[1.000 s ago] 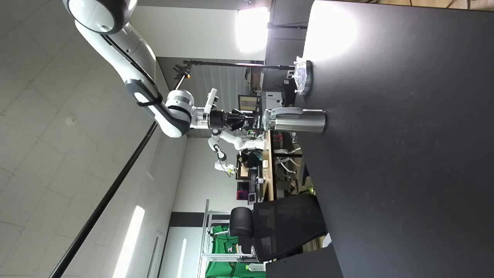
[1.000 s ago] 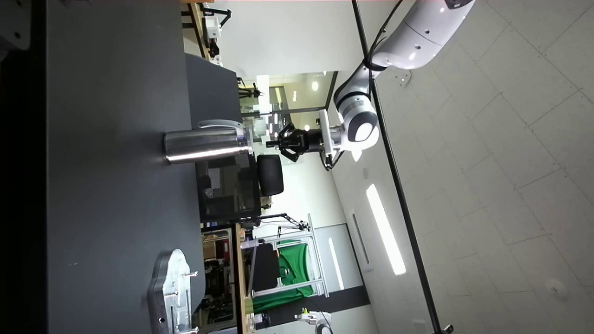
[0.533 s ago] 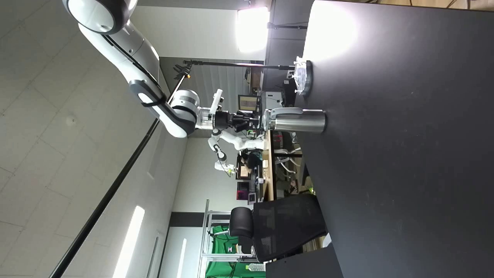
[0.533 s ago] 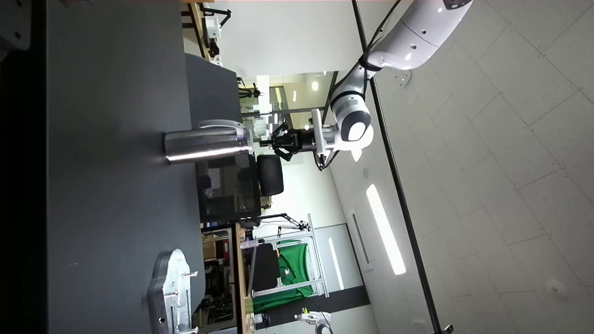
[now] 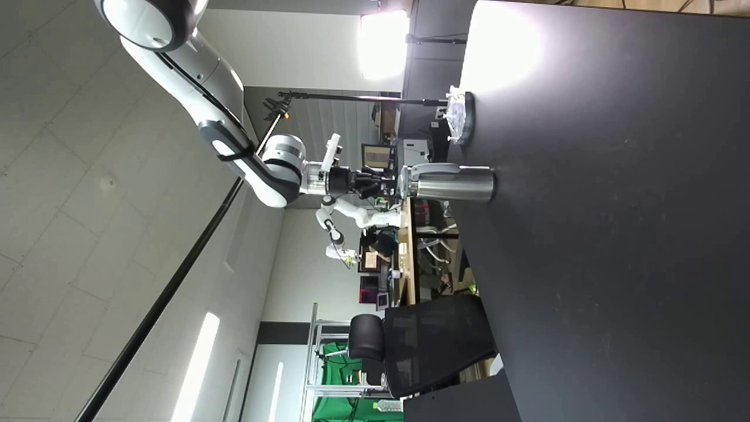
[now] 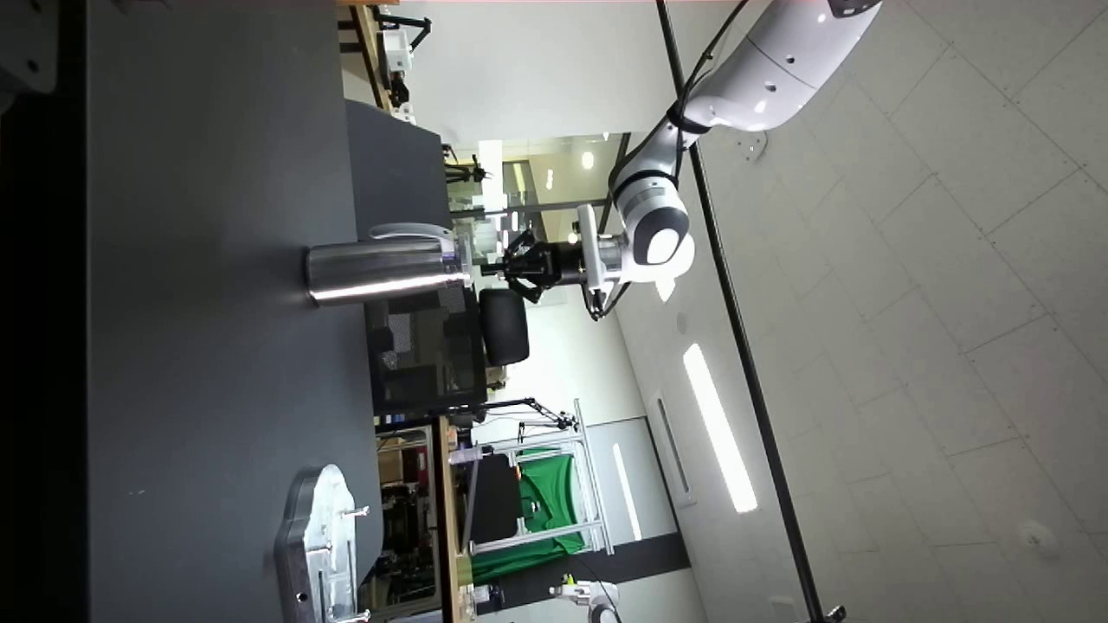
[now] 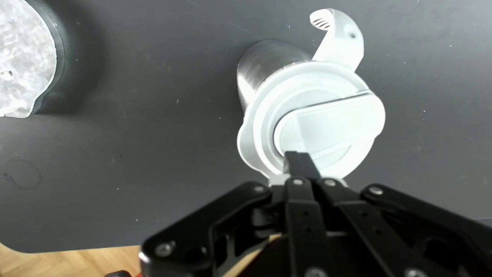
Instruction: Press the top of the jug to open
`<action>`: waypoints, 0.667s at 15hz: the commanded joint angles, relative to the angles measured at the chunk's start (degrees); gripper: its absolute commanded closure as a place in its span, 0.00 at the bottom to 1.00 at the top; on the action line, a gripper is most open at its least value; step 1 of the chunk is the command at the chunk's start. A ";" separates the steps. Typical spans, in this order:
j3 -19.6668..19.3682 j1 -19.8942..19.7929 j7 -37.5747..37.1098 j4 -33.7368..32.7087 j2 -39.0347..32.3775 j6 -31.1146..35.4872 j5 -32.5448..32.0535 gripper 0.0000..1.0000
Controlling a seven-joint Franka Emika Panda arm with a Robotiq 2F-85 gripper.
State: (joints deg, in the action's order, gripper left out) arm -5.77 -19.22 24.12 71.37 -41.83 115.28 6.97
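- Robot arm (image 5: 193, 88), one: lowered slightly since the earlier frame, bringing its end effector (image 7: 301, 163) down toward the jug (image 5: 454, 183); jug unshifted.
- Jug, one, silver metal, pale handle (image 7: 343, 46): upright on the bench (image 5: 586, 234), directly beneath the end effector, long axis vertical (sideways in both exterior views); well apart from a pale-topped, dark-based fixture (image 6: 325, 523).
- End effector, one, black: fingertips (image 6: 489, 269) pressed together, pinching nothing, aimed down along the jug's axis.
- Lid (image 7: 265, 125), pale grey: just below the fingertips, a slim gap showing in an exterior view; contact seemingly not yet made.
- Panel (image 7: 330, 121), elongated, set in the lid: its rounded end beside the fingertips in the wrist view; probable press point, wanting a straight downward push.
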 commanded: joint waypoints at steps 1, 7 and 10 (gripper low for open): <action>0.09 -0.32 0.18 2.82 1.77 1.71 0.54 1.00; 1.27 -1.16 -0.38 2.93 0.98 1.70 -0.33 1.00; 1.28 -1.40 -0.43 2.69 0.81 1.69 -0.21 1.00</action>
State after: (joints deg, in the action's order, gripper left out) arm -5.37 -19.70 24.12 72.87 -41.78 116.56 6.90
